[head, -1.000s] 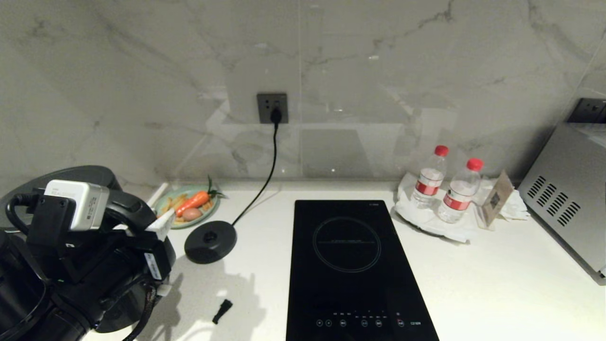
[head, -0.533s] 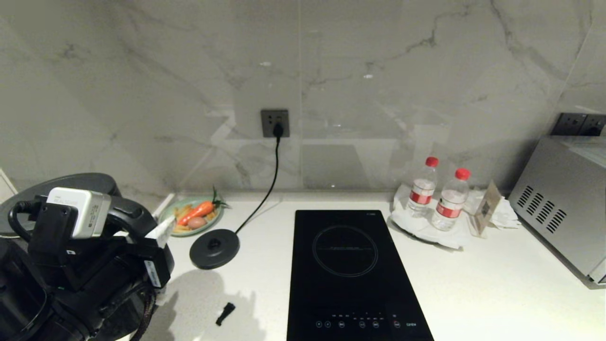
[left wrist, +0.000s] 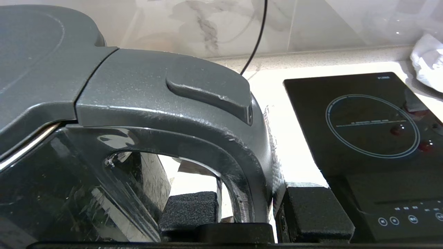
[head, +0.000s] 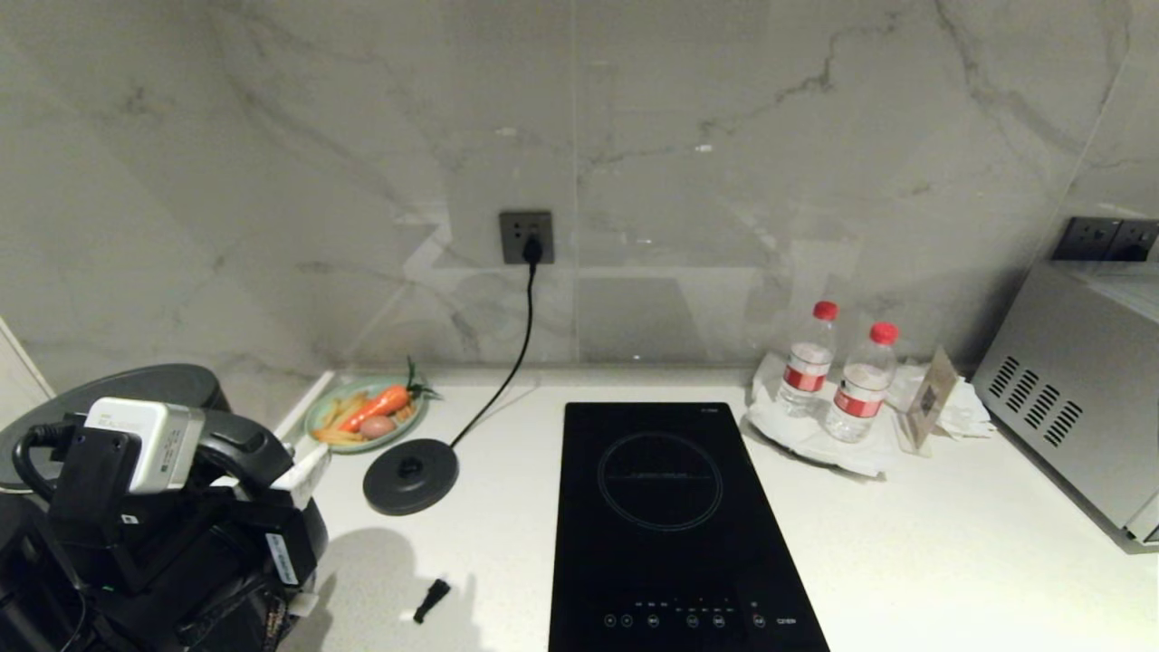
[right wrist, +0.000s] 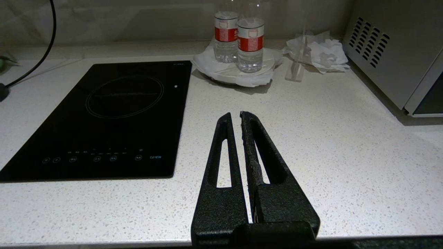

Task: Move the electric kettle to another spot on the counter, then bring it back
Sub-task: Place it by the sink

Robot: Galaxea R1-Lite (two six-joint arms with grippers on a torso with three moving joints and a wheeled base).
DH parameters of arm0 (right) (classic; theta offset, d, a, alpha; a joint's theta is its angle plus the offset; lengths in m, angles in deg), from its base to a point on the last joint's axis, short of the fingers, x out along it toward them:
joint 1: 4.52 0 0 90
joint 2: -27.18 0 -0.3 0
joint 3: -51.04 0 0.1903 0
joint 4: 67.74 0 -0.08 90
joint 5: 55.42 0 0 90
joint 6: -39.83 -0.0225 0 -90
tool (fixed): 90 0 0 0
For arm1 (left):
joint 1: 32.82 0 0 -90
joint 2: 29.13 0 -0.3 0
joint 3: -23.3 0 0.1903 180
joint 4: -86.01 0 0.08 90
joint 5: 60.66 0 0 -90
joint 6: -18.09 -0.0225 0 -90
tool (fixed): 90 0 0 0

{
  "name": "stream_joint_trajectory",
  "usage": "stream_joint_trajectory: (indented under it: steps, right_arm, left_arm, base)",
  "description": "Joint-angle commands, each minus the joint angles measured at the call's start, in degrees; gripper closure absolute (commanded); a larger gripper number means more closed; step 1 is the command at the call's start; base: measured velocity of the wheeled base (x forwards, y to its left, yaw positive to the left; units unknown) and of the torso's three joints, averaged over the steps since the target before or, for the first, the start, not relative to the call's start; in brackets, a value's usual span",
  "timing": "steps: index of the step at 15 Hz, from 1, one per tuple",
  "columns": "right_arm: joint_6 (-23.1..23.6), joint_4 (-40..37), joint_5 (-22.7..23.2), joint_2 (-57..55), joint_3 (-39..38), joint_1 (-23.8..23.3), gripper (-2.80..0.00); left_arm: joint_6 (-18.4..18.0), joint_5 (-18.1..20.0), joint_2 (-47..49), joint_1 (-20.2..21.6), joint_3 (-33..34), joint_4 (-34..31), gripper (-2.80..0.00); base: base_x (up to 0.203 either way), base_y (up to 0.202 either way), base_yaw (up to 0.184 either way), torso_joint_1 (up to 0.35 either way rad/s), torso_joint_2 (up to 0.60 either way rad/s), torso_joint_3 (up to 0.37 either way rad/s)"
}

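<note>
1. The left gripper (left wrist: 247, 211) has its jaws closed tight on the loop handle (left wrist: 221, 145) of the electric kettle (head: 136, 398).
2. The kettle is at about 8 o'clock in the head view, off its round power base (head: 410, 475). I cannot tell if it is up in the air or down on the counter (head: 905, 543).
3. I think this is the first or the last part of the job: the kettle is away from its base.
4. The power base sits at about 10 o'clock from the black cooktop (head: 675, 525), with its cord (head: 516, 349) going up to the wall socket (head: 526, 237).
5. Next the arm must keep the kettle straight up.
6. The right gripper (right wrist: 234, 119) is parked over the counter, jaws nearly together, holding nothing.
</note>
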Motion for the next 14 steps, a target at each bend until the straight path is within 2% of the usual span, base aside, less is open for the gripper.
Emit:
stream_joint_trajectory:
  steps: [1, 8, 14]
  right_arm:
    - [0.0, 0.0, 0.0, 0.0, 0.0, 0.0, 0.0]
    - [0.0, 0.0, 0.0, 0.0, 0.0, 0.0, 0.0]
    - [0.0, 0.0, 0.0, 0.0, 0.0, 0.0, 0.0]
  left_arm:
    - [0.0, -0.2, -0.2, 0.0, 0.1, 0.3, 0.0]
    - [0.7, -0.3, -1.6, 0.1, 0.4, 0.1, 0.0]
    - [0.7, -0.2, -1.8, 0.1, 0.1, 0.1, 0.0]
  base:
    - [0.0, 0.0, 0.0, 0.0, 0.0, 0.0]
    - [0.0, 0.0, 0.0, 0.0, 0.0, 0.0]
    - [-0.003, -0.011, 0.156, 0.003, 0.0, 0.002]
